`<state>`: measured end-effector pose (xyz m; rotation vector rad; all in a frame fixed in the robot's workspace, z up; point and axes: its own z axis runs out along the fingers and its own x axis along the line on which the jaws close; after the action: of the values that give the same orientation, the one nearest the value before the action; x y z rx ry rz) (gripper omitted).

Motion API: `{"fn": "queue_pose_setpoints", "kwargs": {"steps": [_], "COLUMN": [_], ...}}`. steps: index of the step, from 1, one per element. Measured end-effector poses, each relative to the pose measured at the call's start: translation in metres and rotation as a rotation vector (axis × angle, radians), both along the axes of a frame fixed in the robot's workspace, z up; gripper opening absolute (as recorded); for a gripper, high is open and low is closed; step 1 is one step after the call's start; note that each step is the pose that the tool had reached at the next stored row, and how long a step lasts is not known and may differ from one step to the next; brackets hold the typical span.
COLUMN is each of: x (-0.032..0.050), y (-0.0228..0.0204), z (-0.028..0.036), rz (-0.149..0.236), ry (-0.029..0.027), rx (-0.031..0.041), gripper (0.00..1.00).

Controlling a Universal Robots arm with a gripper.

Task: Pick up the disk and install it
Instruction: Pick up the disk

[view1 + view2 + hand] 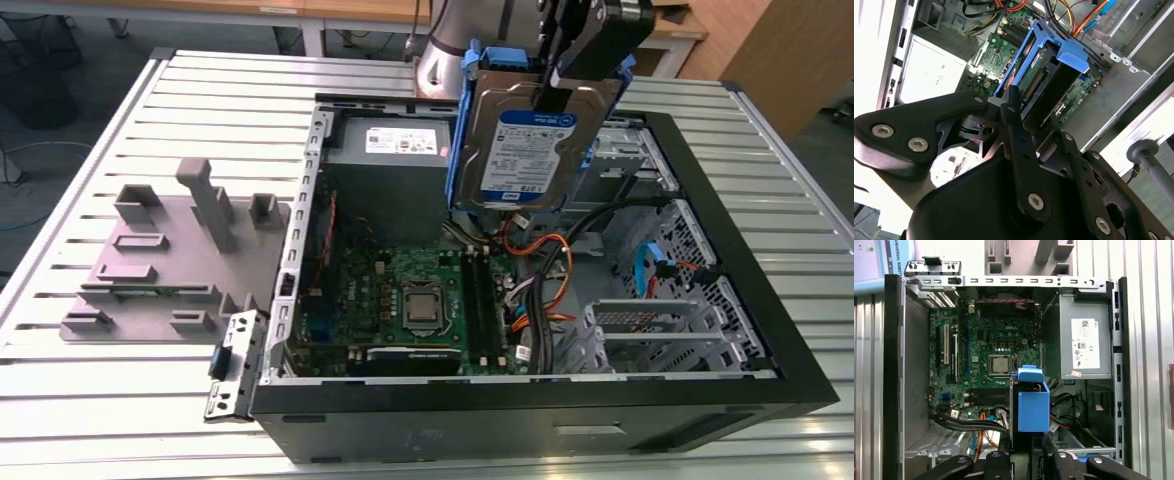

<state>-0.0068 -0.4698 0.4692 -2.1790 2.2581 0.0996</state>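
Observation:
The disk (pixel 534 140) is a silver hard drive with a white-and-blue label and blue rails. It hangs on edge, label facing the camera, above the open computer case (pixel 787 330), over the area between the power supply and the drive cage. My gripper (pixel 577 72) is shut on its top end. In both wrist views the black fingers (pixel 1014 120) clamp the disk's blue carrier (pixel 1064 55) (pixel 1033 405), with the motherboard (pixel 989 360) below it.
The grey power supply (pixel 394 160) sits at the case's far side. Orange and black cables (pixel 554 260) run under the disk. A metal drive cage (pixel 667 330) is on the exterior view's right. A grey fixture (pixel 174 260) stands on the slatted table to the left.

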Motion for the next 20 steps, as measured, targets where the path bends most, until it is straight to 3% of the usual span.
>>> {"fn": "queue_pose_setpoints", "kwargs": {"steps": [20], "x": [0.0], "y": [-0.0182], "z": [-0.0012], "rz": [0.0], "ry": [0.0], "rx": [0.0001], "gripper": [0.35]}}
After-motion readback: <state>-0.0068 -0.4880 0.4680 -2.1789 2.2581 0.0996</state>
